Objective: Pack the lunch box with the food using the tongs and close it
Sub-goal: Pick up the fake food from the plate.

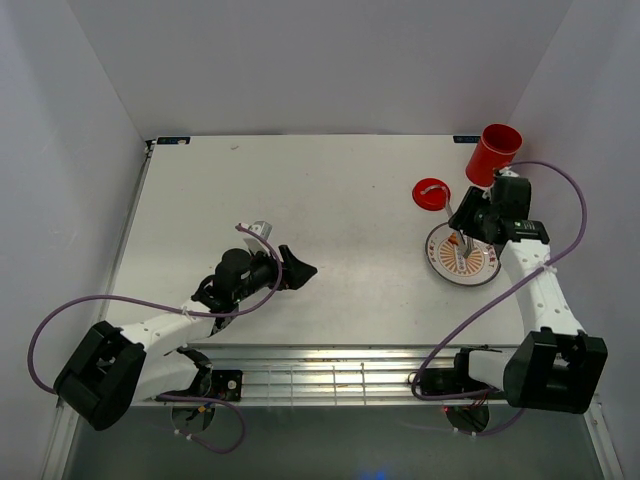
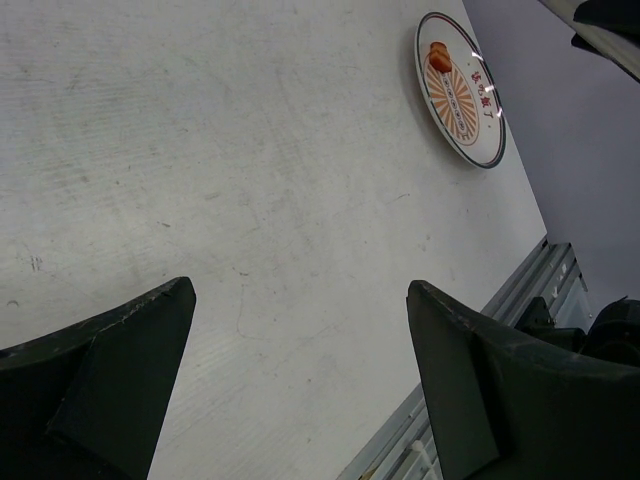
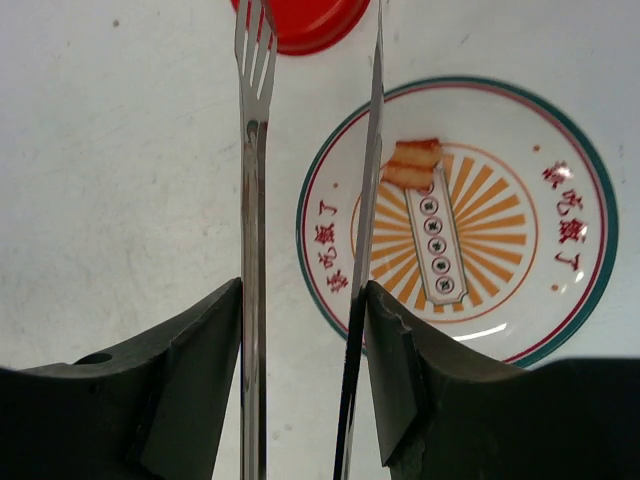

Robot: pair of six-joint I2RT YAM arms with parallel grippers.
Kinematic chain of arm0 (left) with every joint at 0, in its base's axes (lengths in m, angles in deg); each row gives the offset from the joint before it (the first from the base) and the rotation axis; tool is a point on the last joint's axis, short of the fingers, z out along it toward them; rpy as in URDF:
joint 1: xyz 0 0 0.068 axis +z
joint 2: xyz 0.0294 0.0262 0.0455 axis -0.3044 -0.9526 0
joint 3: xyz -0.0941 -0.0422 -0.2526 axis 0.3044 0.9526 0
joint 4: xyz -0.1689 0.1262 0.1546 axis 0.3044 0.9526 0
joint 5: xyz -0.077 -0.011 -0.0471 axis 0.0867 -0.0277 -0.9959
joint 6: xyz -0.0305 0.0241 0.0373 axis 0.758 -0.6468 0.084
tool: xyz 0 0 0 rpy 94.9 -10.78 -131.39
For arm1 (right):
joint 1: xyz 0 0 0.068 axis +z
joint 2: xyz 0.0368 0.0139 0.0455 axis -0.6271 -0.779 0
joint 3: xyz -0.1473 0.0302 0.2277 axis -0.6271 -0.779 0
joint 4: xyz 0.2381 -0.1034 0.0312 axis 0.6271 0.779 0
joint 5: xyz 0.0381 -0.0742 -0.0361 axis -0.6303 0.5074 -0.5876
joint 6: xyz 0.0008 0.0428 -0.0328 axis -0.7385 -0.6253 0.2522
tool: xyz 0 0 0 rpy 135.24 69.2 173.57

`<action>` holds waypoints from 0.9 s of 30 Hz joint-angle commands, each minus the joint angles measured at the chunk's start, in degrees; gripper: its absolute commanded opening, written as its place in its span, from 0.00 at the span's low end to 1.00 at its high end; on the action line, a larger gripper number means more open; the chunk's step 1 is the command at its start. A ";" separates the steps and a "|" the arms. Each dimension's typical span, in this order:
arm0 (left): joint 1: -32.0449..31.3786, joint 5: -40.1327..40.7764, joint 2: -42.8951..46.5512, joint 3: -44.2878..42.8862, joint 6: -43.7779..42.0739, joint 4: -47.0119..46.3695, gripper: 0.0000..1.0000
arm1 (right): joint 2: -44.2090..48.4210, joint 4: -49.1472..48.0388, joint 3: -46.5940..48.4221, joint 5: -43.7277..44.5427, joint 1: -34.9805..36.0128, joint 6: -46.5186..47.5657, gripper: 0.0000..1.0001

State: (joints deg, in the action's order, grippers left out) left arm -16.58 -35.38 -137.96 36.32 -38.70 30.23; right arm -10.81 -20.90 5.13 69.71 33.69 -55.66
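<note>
The red lunch box stands upright and open at the table's far right. Its flat red lid lies to the left of it, also at the top of the right wrist view. Brown food pieces rest on the orange-patterned plate. My right gripper holds the silver tongs, one finger pressing each arm. The tong arms stand apart with nothing between them. One tip reaches the lid and the other reaches past the plate's rim, beyond the food. My left gripper hangs open over bare table.
The plate sits near the table's right side, under my right wrist. It shows far off in the left wrist view, with the food on it. White walls enclose the table, and a metal rail runs along the near edge.
</note>
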 commanded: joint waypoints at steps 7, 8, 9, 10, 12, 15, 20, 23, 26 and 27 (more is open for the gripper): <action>-0.24 3.13 0.02 -0.11 -2.25 1.41 0.97 | 11.67 2.28 -7.96 8.63 8.40 -4.74 0.57; -0.24 3.13 0.11 -0.11 -2.16 1.50 0.97 | 12.46 2.72 -8.31 9.33 8.57 -5.00 0.57; -0.24 2.96 0.45 -0.11 -2.16 1.50 0.97 | 14.04 2.98 -8.66 10.56 8.84 -5.09 0.57; -0.24 2.95 0.81 -0.11 -2.16 1.58 0.97 | 14.66 3.33 -9.63 10.92 8.93 -5.18 0.58; -0.24 3.04 1.33 0.15 -2.07 1.58 0.97 | 15.89 3.60 -10.68 11.62 8.84 -5.27 0.58; -0.24 3.30 2.04 0.24 -2.07 1.67 0.97 | 16.42 4.30 -12.18 12.06 8.93 -5.27 0.58; -0.24 3.39 1.08 -0.02 -1.98 1.76 0.97 | 17.92 2.64 -14.64 13.20 8.84 -5.80 0.58; -0.24 3.13 0.20 -0.46 -2.16 2.02 0.97 | 17.75 1.76 -15.70 13.47 8.84 -5.89 0.58; -0.24 3.13 -0.16 -0.73 -2.16 2.11 0.97 | 16.69 1.32 -16.05 13.73 8.84 -5.97 0.57; -0.24 3.13 -0.24 -0.73 -2.16 2.11 0.97 | 16.60 1.14 -16.23 13.91 8.84 -6.23 0.57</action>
State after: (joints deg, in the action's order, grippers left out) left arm -16.58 -32.52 -138.27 36.32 -40.28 32.39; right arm 5.72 -17.06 -10.87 82.01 42.34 -61.25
